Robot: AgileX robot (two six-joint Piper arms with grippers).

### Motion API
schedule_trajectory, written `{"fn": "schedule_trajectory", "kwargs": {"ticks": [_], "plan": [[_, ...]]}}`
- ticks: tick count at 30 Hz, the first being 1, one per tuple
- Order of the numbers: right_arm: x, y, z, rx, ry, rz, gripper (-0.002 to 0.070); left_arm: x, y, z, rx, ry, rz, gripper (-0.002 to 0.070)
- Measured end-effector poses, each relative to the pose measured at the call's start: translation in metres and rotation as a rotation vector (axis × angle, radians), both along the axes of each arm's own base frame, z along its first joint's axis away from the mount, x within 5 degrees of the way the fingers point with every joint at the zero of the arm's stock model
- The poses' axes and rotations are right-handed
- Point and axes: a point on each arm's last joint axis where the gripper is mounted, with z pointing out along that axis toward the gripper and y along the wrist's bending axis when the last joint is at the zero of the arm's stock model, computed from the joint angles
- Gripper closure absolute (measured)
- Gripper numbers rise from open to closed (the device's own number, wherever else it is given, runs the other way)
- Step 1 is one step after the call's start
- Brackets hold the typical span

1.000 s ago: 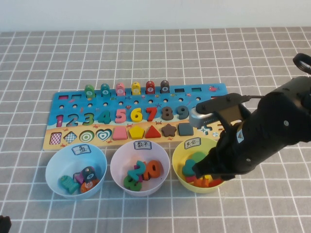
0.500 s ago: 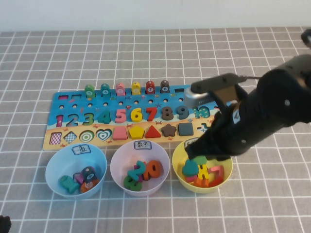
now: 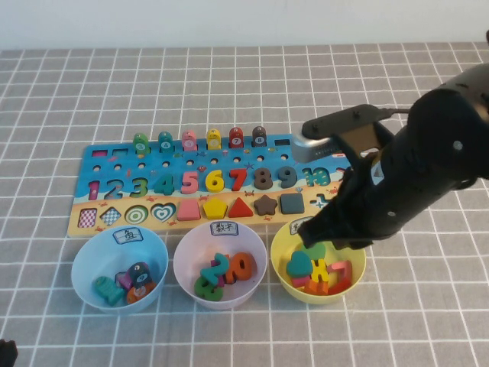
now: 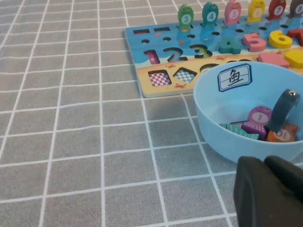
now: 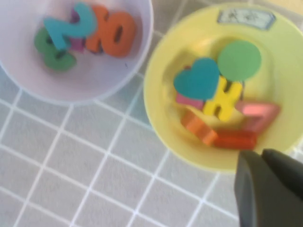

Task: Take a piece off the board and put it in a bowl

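My right pincer (image 5: 265, 163) is pressed together, empty, above the yellow bowl (image 3: 284, 279), near its rim. The red bar (image 5: 235, 139) lies inside the bowl against the wall. Left pincer (image 4: 267, 170) is parked shut beside the blue bowl (image 4: 213, 127), open table (image 4: 71, 142) around it.

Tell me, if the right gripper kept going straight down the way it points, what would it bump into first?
Probably the yellow bowl. The right gripper, shut and empty, points down at the bowl's edge, with the red bar lying just inside. Depth is unclear, so it might clip the rim or miss onto the table.
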Motion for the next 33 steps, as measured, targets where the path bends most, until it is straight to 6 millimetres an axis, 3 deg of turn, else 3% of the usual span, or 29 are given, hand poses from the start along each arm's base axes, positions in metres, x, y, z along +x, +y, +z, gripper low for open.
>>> {"fn": "schedule_trajectory", "kwargs": {"ticks": [10,16,23,28,33], "plan": [[-0.039,-0.034,0.043,0.02,-0.046,0.002,0.0692,0.0,0.0,0.0,0.0,0.0,0.0,0.068],[-0.052,-0.05,0.043,-0.016,-0.086,0.006,0.0693,0.0,0.0,0.0,0.0,0.0,0.0,0.068],[-0.067,-0.07,0.023,-0.021,-0.155,-0.038,0.0693,0.0,0.0,0.0,0.0,0.0,0.0,0.068],[-0.074,-0.087,-0.01,0.072,-0.335,-0.03,0.0693,0.0,0.0,0.0,0.0,0.0,0.0,0.068],[-0.098,-0.122,-0.048,0.181,-0.498,-0.083,0.0693,0.0,0.0,0.0,0.0,0.0,0.0,0.0679]]}}
